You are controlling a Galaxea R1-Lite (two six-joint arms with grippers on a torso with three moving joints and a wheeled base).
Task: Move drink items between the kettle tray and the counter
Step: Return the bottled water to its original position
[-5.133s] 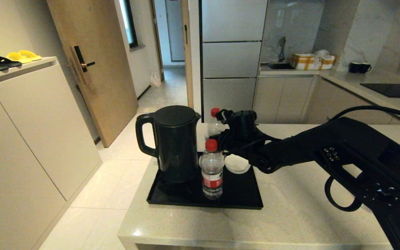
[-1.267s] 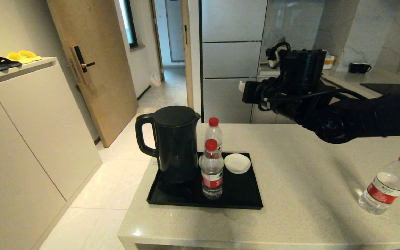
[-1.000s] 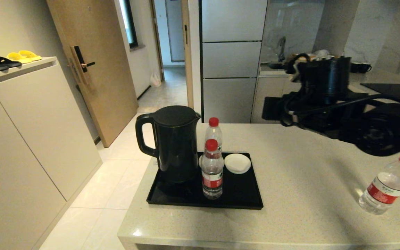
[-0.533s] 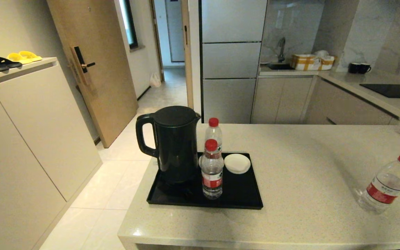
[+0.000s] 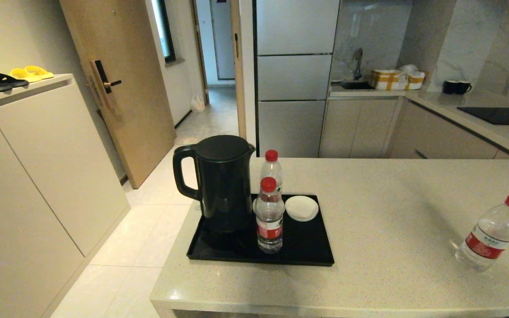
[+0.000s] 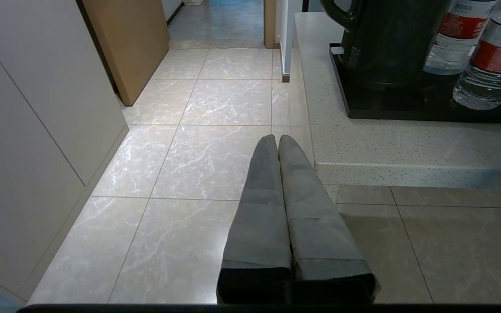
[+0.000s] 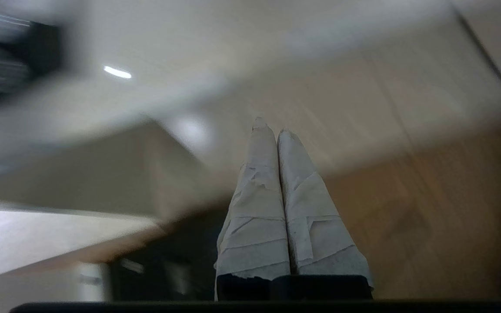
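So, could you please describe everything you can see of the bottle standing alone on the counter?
The lone bottle is small, clear plastic with a red screw cap and a red-and-white label. It stands upright, cap on, on the pale speckled counter toward its right end, well apart from the black tray. Nothing grips or touches it.

Left gripper [image 6: 278,140] w/ smooth grey fingers; right gripper [image 7: 271,126] fingers in torn whitish tape.
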